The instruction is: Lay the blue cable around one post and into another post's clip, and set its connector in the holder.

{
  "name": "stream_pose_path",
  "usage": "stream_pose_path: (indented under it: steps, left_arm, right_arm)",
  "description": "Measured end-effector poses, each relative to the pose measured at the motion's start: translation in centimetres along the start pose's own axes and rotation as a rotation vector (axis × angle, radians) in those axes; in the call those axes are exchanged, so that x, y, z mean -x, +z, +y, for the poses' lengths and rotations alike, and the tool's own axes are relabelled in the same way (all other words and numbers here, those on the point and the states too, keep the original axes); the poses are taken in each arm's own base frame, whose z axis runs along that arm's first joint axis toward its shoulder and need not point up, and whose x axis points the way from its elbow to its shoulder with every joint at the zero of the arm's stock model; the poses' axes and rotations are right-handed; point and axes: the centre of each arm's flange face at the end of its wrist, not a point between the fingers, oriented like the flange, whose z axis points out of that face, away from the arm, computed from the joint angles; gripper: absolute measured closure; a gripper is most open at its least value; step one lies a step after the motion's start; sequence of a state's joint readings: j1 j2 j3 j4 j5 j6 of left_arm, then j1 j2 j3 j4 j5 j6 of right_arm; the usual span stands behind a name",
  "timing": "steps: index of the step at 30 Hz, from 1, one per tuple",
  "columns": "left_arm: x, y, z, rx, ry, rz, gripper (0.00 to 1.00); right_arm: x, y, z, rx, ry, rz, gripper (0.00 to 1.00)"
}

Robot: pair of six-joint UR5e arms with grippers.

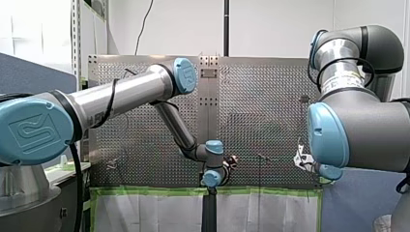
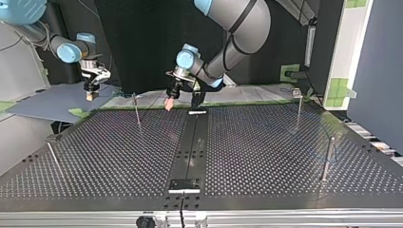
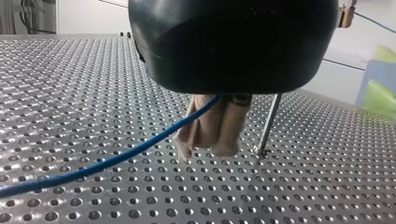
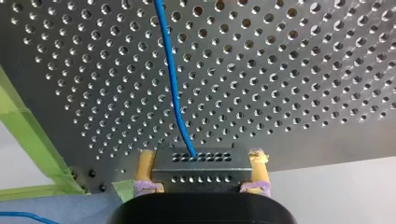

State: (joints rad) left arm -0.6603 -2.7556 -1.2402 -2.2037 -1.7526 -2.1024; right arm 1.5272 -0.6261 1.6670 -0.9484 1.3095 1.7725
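Note:
In the left wrist view my left gripper (image 3: pixel 210 148) has its beige pads shut on the thin blue cable (image 3: pixel 116 158), which trails off over the perforated table. A thin metal post (image 3: pixel 268 123) stands just beside the pads. In the right wrist view my right gripper (image 4: pixel 201 156) is shut with its yellow pads on the grey metal connector (image 4: pixel 201 171). The cable (image 4: pixel 173 88) runs from the connector out across the table. In the top view my left gripper (image 2: pixel 168 102) hangs at the table's far edge near the middle, and my right gripper (image 2: pixel 90 92) hovers beyond the far left corner.
Thin posts stand on the table (image 2: pixel 266 156): far left (image 2: pixel 137 110), far right (image 2: pixel 299 102), near right (image 2: pixel 327 159) and a leaning one at near left (image 2: pixel 53 156). A black holder plate (image 2: pixel 185 185) sits at the near middle. Green tape (image 4: pixel 28 140) lines the edge.

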Motion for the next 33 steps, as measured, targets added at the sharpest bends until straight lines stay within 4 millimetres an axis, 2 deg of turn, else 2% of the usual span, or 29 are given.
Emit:
stream_pose_path:
  steps: [10, 21, 33]
  left_arm:
    - [0.7, 1.1, -0.5, 0.002, -0.003, 0.002, 1.0]
    - [0.5, 0.7, 0.0, 0.038, 0.036, 0.03, 1.0]
    - [0.3, 0.4, 0.2, 0.054, 0.064, 0.044, 1.0]
  right_arm:
    - [-0.9, 1.1, 0.3, -0.003, -0.002, 0.02, 0.98]
    - [-1.1, 1.7, 0.5, -0.007, -0.011, 0.038, 0.98]
    - [2.9, 3.0, 1.2, 0.002, 0.0, -0.054, 0.98]
